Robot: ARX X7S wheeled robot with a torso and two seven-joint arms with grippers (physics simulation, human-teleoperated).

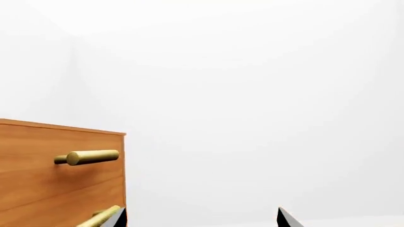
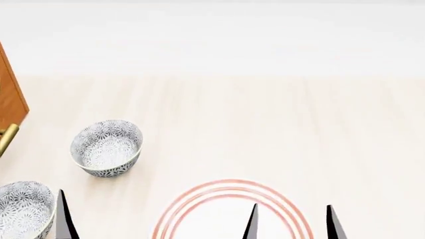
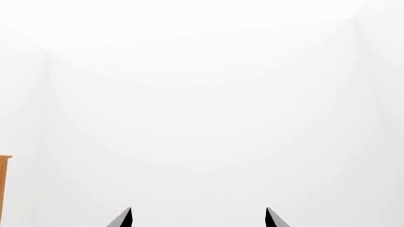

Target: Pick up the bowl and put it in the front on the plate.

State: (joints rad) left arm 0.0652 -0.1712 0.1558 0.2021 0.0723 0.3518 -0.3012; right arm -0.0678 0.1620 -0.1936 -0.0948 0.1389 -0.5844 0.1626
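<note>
Left wrist view: the left gripper [image 1: 202,218] had its fingers spread, empty, facing a blank white wall, a wooden drawer front [image 1: 60,175] off to the left.

Head view: the grey-floral bowl [image 2: 107,147] sat on the pale tabletop [image 2: 279,129], left of the red-ringed plate [image 2: 229,211]. A look-alike bowl [image 2: 23,208] nearby could draw a mistaken grasp.

Right wrist view: the right gripper [image 3: 197,218] was likewise released.

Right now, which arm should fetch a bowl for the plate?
Probably left. Both bowls, the near one and the far one, sit on its side, beside the left tool; the right tool hangs open over the plate.

Pale matt wood-grain tabletop [image 2: 265,114]; warm smooth wooden cabinet [image 1: 57,175] with brass-look handles [image 1: 88,157]; glossy ceramic-looking patterned bowls [image 2: 107,147] and plate [image 2: 219,219].
</note>
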